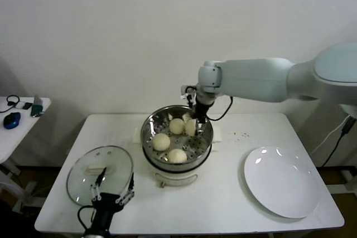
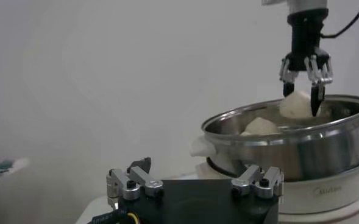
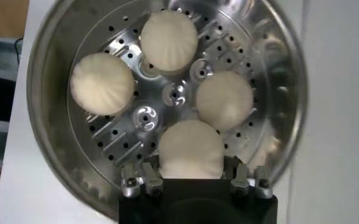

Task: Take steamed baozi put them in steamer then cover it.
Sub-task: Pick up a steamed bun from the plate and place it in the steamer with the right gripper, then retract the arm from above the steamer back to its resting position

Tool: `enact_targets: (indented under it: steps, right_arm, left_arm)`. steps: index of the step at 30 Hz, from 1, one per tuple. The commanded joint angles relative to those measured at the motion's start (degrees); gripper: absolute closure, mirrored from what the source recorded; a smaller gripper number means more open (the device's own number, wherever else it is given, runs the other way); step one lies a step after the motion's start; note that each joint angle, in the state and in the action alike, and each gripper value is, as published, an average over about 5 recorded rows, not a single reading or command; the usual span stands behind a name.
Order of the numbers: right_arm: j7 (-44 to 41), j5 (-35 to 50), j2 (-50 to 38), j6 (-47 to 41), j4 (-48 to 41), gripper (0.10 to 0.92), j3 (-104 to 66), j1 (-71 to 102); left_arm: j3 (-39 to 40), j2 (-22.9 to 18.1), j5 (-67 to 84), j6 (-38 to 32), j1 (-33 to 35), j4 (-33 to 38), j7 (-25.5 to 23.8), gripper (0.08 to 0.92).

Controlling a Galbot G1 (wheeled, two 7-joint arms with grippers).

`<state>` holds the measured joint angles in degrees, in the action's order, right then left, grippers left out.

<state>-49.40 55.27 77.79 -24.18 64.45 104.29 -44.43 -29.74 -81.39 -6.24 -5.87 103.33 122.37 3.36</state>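
Nearest the robot, at the table's (image 1: 223,215) front-left edge: the left gripper (image 1: 111,198), fingers spread apart and holding nothing, parked just short of the glass lid (image 1: 100,172). Lid flat on the table to the left of the steamer (image 1: 176,137), handle up, close beside the pot but not on it. Off to the right, well apart from the steamer, a white plate (image 1: 281,181) with no buns on it. At the table's middle, the steel steamer basket on its cream pot base, with three buns inside on the perforated floor: one at the front (image 1: 177,155), one at the left (image 1: 161,141), one toward the back (image 1: 177,126); the fourth (image 1: 191,127) at the back right, held in the right gripper (image 1: 197,122). Right arm reaching in from the right side, gripper pointing straight down into the basket — fingers on either side of that last bun, close against it; in the right wrist view, bun (image 3: 190,149) sitting between the fingers and still held above the basket floor. Judged from this: loading all but finished — last bun to release, right arm to lift clear. Covering not yet begun; lid yet to be picked up and set on the basket, most likely work for the waiting left gripper.
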Motion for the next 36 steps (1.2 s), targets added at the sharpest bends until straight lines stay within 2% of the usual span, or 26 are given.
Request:
enact_targets:
  steps: [1,10,16,26,31,36]
  right_arm:
    - [0.24,-2.15,3.47,-0.50,-2.18,0.343,0.92,4.73]
    - [-0.74,-3.03,3.23,-0.53,-2.64,0.319,0.57,4.66]
    - [-1.59,-2.92,2.40,-0.56,-2.51,0.213,-0.23,3.34]
    - [-3.38,-1.28,-4.82,2.17,-1.24,0.202,-5.12,-2.01]
    - [2.65,-0.06,-15.21,7.41,3.35,0.203,-10.51,-2.82]
    - [18.92,2.29,-24.34,19.75,7.60,0.202,-11.84,-0.40]
  left_arm:
    - [-0.23,0.28,0.63,-0.06,-0.18,-0.67,-0.01,0.177]
    - [-0.22,0.43,0.72,0.20,-0.74,-0.90,-0.02,0.177]
    - [-0.05,0.42,0.52,0.31,-0.83,-0.68,-0.03,0.177]
    - [0.06,0.37,0.22,0.54,-1.25,-0.57,0.05,0.177]
    - [-0.32,0.45,-0.43,0.37,-1.53,-1.04,0.22,0.177]
    - [-0.42,0.58,-1.19,0.76,-2.55,-1.20,0.25,0.177]
